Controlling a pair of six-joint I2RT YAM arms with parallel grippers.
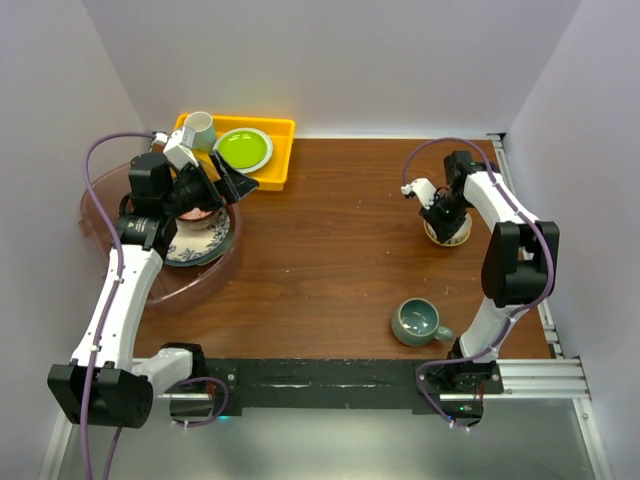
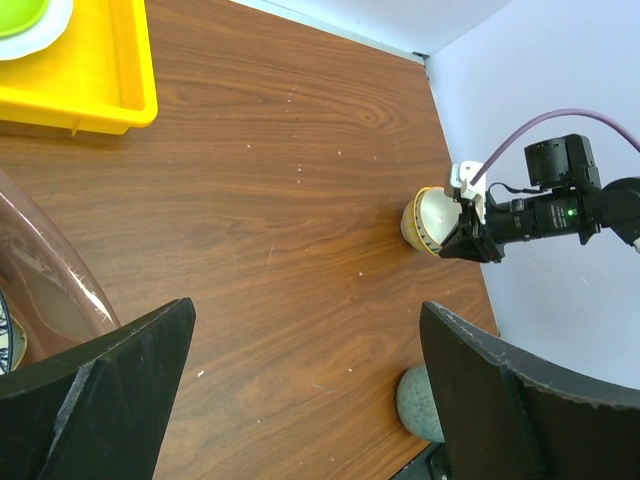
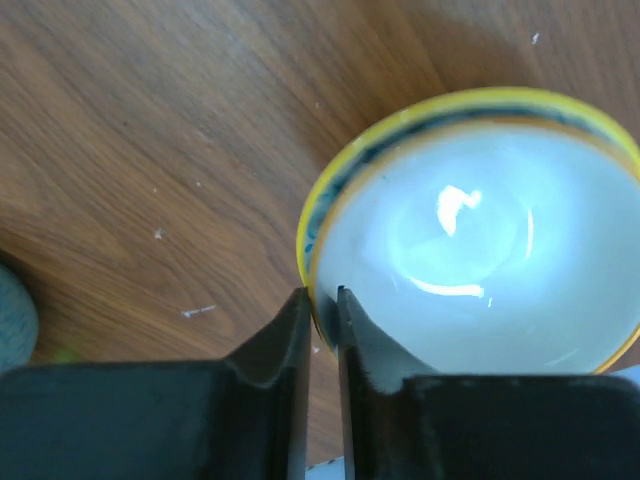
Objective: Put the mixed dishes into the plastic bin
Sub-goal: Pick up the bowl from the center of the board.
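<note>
A cream-tan bowl [image 1: 449, 234] with a yellow, blue-patterned rim [image 3: 470, 250] stands at the table's right side. My right gripper [image 1: 437, 215] is shut on its near rim [image 3: 322, 305], one finger inside and one outside. A teal mug [image 1: 418, 322] sits upright nearer the front, also in the left wrist view [image 2: 412, 402]. The plastic bin [image 1: 150, 288] at the left holds a blue-rimmed patterned plate [image 1: 205, 243] and a small reddish bowl [image 1: 195, 212]. My left gripper [image 1: 225, 185] hovers open over the bin's right rim, with nothing between its fingers [image 2: 100, 390].
A yellow tray [image 1: 285, 150] at the back left holds a white mug [image 1: 198, 130] and a lime-green plate [image 1: 243, 149]. Pale walls close in the table on the left, back and right. The bin's wall [image 2: 50, 290] shows at the left wrist view's lower left.
</note>
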